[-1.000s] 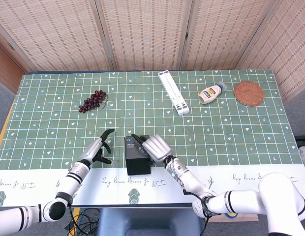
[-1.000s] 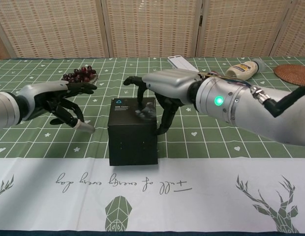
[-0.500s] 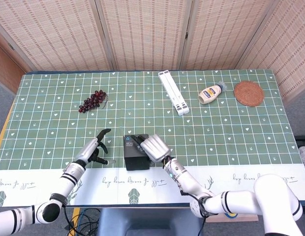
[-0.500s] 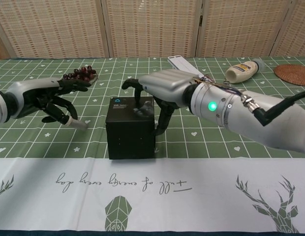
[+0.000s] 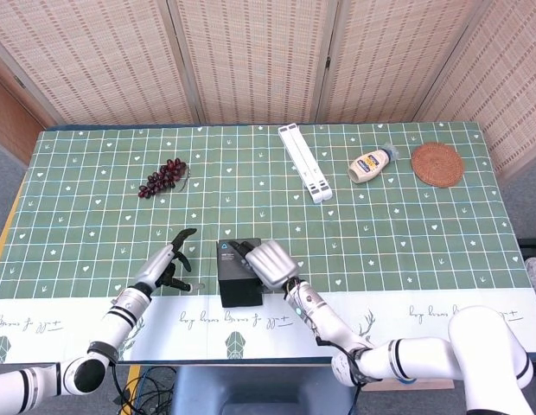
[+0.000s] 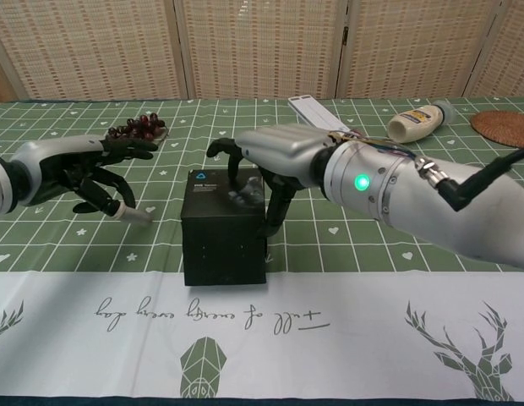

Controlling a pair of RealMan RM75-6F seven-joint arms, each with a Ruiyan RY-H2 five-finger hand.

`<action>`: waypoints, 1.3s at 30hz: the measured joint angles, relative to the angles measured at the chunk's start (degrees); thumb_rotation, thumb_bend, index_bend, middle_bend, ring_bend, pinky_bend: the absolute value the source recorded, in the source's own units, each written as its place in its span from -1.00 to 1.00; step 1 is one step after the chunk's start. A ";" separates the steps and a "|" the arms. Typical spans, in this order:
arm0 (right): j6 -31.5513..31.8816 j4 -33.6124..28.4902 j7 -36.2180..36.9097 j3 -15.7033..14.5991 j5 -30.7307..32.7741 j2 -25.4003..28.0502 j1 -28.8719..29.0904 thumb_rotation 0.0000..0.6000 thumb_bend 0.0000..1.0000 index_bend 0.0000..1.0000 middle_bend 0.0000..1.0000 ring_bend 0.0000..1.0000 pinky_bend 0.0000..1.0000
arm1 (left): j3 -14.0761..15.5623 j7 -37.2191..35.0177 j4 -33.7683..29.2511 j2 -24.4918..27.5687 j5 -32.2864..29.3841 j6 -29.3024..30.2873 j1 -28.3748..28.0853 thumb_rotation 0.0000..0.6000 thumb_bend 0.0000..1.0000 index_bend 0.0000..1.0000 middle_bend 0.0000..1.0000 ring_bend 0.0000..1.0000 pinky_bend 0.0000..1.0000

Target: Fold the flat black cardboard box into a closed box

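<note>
Since one second ago the black box [image 6: 224,228] has slid a little to the left and the left hand [image 6: 89,173] has drawn slightly away from it. The box stands closed on the green table [image 5: 406,233], near the front edge, just behind the white border. The right hand [image 6: 262,165] rests on top of the box, fingers curled down over its top and right side. The left hand hovers beside the box, apart from it, fingers spread and holding nothing. Grapes [image 5: 162,176] lie well behind.
</note>
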 measured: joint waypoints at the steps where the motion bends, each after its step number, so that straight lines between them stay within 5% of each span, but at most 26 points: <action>1: 0.21 -0.09 -0.08 0.24 0.30 -0.20 0.04 1.00 -0.92 -0.83 -0.36 0.40 1.00 | 0.08 0.06 -0.08 0.01 0.02 0.17 0.08 1.00 -0.82 -1.00 -1.00 -0.06 0.73; 9: 3.26 1.01 -2.40 0.14 0.13 -2.67 0.21 1.00 -0.92 -0.82 -0.31 0.42 1.00 | 0.20 0.24 -0.26 0.10 0.15 0.66 0.29 1.00 -0.82 -1.00 -1.00 -0.07 0.73; 20: 6.47 10.87 -2.39 -1.28 -6.67 -8.85 -0.59 1.00 -0.85 -0.42 -0.21 0.46 1.00 | 0.14 -0.59 -0.22 0.54 0.68 0.49 0.64 1.00 -0.82 -1.00 -1.00 -0.08 0.73; 31: 6.45 13.92 -1.42 -1.76 -11.61 -10.13 -1.97 1.00 -0.79 -0.30 -0.15 0.49 1.00 | -0.20 -1.23 -0.35 0.71 1.24 0.36 0.66 1.00 -0.82 -1.00 -1.00 -0.08 0.73; 39: 6.80 16.54 -1.19 -2.76 -15.88 -10.80 -2.62 1.00 -0.44 -0.11 -0.07 0.52 1.00 | -0.21 -1.56 -0.71 1.02 1.58 0.59 0.91 1.00 -0.82 -1.00 -1.00 -0.08 0.73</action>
